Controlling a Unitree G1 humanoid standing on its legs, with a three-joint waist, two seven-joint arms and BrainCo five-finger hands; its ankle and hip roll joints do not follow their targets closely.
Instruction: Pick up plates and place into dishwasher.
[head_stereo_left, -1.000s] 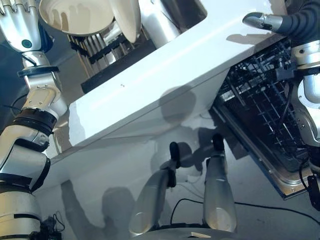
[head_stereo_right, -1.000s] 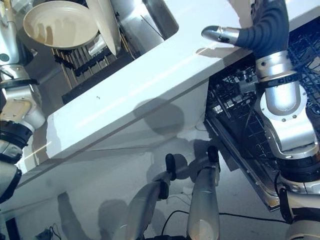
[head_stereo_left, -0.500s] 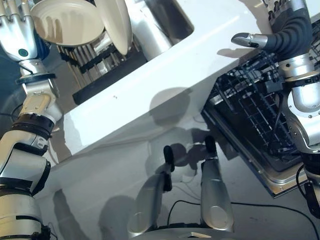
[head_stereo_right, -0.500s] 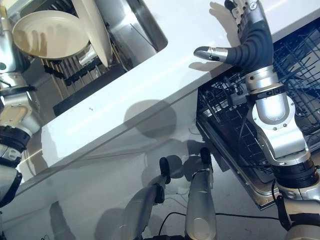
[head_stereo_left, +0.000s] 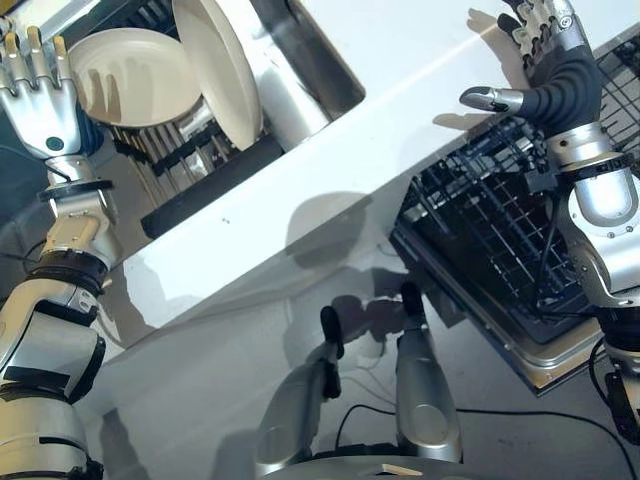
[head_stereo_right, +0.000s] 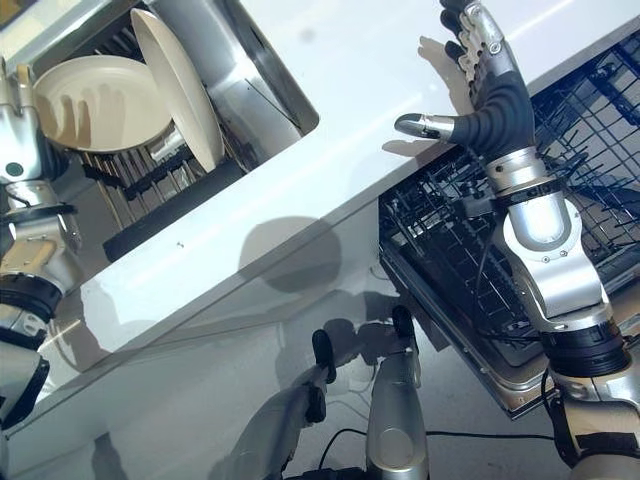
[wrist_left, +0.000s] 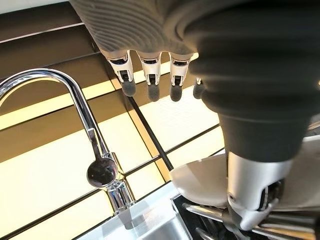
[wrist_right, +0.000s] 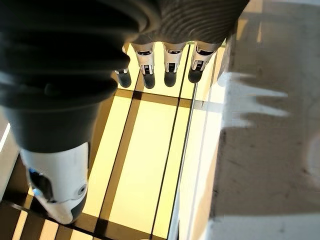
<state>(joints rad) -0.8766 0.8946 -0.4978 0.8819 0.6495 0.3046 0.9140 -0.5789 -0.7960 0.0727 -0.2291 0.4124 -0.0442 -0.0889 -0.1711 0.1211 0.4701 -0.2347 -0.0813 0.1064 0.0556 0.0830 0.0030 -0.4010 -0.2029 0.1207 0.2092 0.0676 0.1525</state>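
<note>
Plates: two, cream, in the dark rack (head_stereo_left: 200, 185) set in the sink (head_stereo_left: 300, 90). Flat plate (head_stereo_left: 125, 75) lying tilted with its face up, at the rack's far left; second plate (head_stereo_left: 215, 70) standing on edge just beside it, leaning in the rack. Neither held.

Left hand (head_stereo_left: 40, 95) raised just left of the flat plate, fingers straight and spread, gripping nothing; not touching the plate as far as can be told. From the left wrist view, same straight fingers (wrist_left: 150, 75) over a chrome tap (wrist_left: 95, 160), with a plate's rim low beside the thumb.

Right hand (head_stereo_right: 480, 85) up over the white surface (head_stereo_left: 400, 60), fingers extended, thumb stuck out sideways, empty; shadow cast on the surface beside it. From the right wrist view, fingers (wrist_right: 170, 65) straight, nothing between them.

Dishwasher (head_stereo_left: 530, 350) open below the surface's right end, black wire basket (head_stereo_left: 490, 220) pulled out under the right arm, well apart from the plates.
</note>
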